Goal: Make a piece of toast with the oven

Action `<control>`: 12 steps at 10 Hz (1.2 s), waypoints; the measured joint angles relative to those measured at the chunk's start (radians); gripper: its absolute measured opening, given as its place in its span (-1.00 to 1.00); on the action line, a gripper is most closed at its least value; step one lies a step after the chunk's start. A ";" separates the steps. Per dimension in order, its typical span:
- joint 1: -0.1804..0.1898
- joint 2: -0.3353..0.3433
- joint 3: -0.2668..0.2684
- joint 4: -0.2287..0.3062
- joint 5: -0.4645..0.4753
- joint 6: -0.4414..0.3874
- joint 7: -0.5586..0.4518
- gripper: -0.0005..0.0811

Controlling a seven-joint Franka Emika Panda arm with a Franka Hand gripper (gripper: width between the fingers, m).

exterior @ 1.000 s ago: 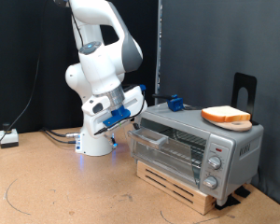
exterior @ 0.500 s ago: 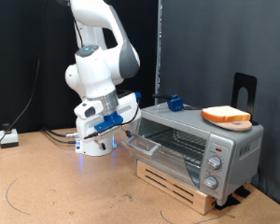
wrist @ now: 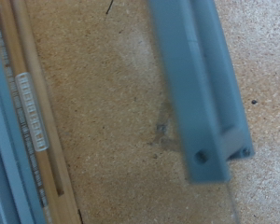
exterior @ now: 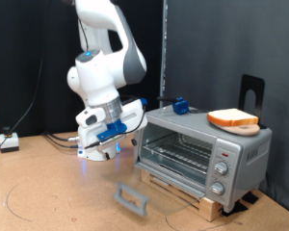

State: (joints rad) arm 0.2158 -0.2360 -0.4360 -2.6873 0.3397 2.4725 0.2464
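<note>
**A:** Entry. Largest first: the brown tabletop (exterior: 48, 197) carries the whole setup. White arm (exterior: 106, 58) at the exterior view's left, bent forward and low.

**B:** Oven?

**A:** The oven (exterior: 207, 154) sits on a low wooden pallet (exterior: 183, 191) at the exterior view's right. Door (exterior: 132, 197) is dropped fully open; the grey handle (wrist: 201, 84) lies down near the tabletop, blurred in the exterior view. Wire rack visible inside, nothing on it.

**B:** And the toast?

**A:** The piece of toast (exterior: 233, 119) lies flat on the oven's roof, toward the exterior view's right. Not inside.

**B:** Gripper state?

**A:** The gripper (exterior: 108, 144) hangs just beside the oven's open front, to the exterior view's left of it. The fingers are released. The wrist view shows only the glass, the handle and the tabletop beneath. Nothing visible between the fingers.

**B:** Risks, as judged?

**A:** The open door juts out low in front of the oven; an arm sweep at that height could strike it and shift the oven on the pallet. The toast sits near the roof's edge; a jolt could slide it off.
</note>
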 joint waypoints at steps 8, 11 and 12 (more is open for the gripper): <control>-0.037 0.031 -0.081 0.055 0.004 -0.033 -0.132 0.99; -0.021 0.008 -0.090 0.085 0.140 -0.223 -0.182 0.99; -0.015 -0.014 -0.101 0.112 0.214 -0.345 -0.216 0.99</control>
State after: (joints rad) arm 0.2012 -0.2495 -0.5371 -2.5752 0.5533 2.1277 0.0303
